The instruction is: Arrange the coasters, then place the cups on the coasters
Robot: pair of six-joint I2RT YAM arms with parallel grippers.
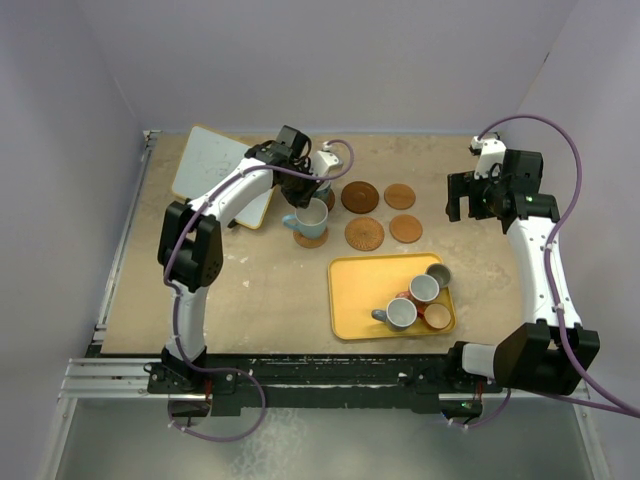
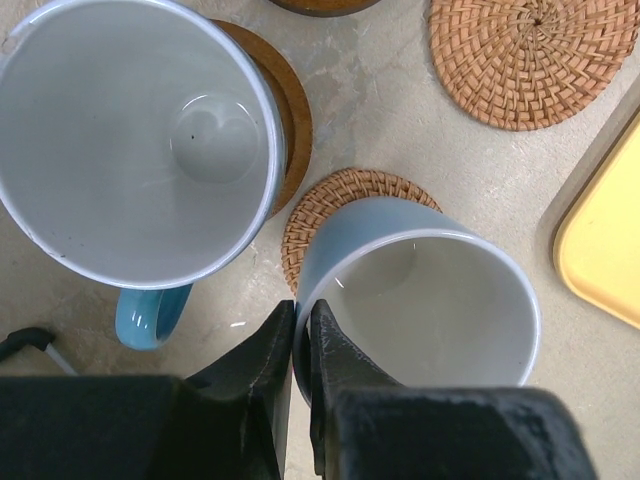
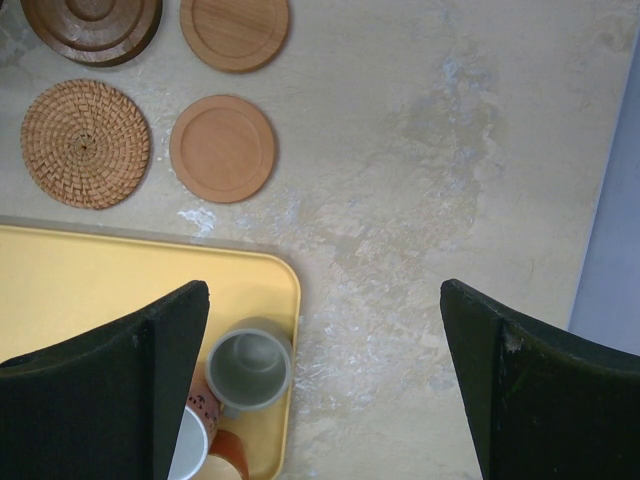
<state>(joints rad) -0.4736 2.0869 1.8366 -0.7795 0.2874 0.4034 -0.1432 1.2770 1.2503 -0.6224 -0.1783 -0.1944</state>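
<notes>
A light blue cup [image 2: 430, 300] [image 1: 310, 216] stands on a woven coaster [image 2: 330, 195] [image 1: 312, 239]. My left gripper [image 2: 300, 305] [image 1: 308, 198] is shut on its rim, one finger inside and one outside. Beside it a larger light blue cup [image 2: 140, 140] sits on a dark wood coaster [image 2: 295, 125]; the top view hides it under my left wrist. Free coasters lie to the right: dark wood [image 1: 360, 196], woven [image 1: 365, 234] [image 3: 85, 143], and two light wood ones [image 1: 400, 195] [image 1: 406, 228]. My right gripper [image 3: 325, 290] [image 1: 468, 196] hangs open above bare table, holding nothing.
A yellow tray [image 1: 355, 295] [image 3: 90, 275] near the front carries a grey cup [image 1: 438, 273] [image 3: 250, 365], a reddish cup [image 1: 424, 288], a blue-grey cup [image 1: 402, 313] and an orange-brown cup [image 1: 437, 316]. A white board [image 1: 212, 165] lies at the back left.
</notes>
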